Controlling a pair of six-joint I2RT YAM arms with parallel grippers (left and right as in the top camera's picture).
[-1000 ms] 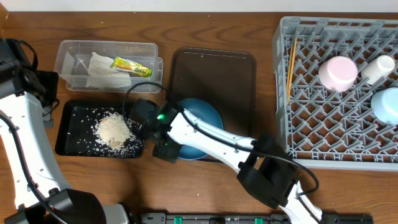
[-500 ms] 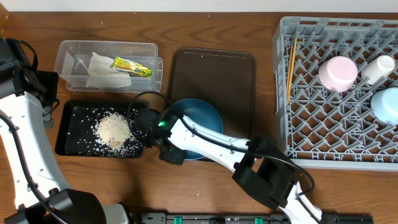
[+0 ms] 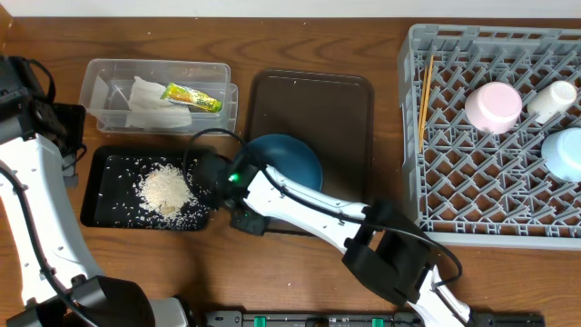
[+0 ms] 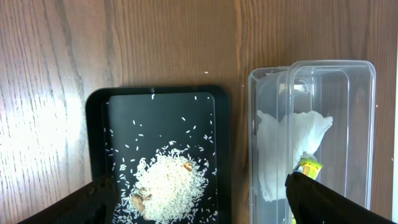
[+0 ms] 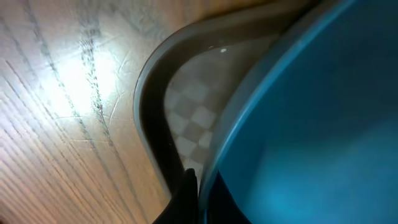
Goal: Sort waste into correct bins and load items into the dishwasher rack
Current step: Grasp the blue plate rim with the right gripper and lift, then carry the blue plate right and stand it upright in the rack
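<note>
A brown wooden desk (image 3: pixel 300 45) carries everything. At 3 o'clock stands the grey rack (image 3: pixel 472 195), with the chopsticks (image 3: pixel 425 91) along its 9 o'clock side and the pink bowl (image 3: pixel 493 106), white cup (image 3: pixel 554 98) and light-blue bowl (image 3: pixel 565 153) toward 2 o'clock. At 10 o'clock the clear container (image 3: pixel 109 77) holds the napkin (image 3: pixel 145 102) and the wrapper (image 3: pixel 192 97). Just below it, the black tray (image 3: pixel 100 204) holds the rice (image 3: pixel 168 189). The dark-blue plate (image 3: pixel 289 163) lies over the 7 o'clock corner of the brown tray (image 3: pixel 318 104). The right claw (image 3: pixel 221 182) grips the plate's rim at 7 o'clock; both fingers show, one on each side of the rim. The left claw (image 4: pixel 199 182) hangs wide apart and empty above the black tray and container.
</note>
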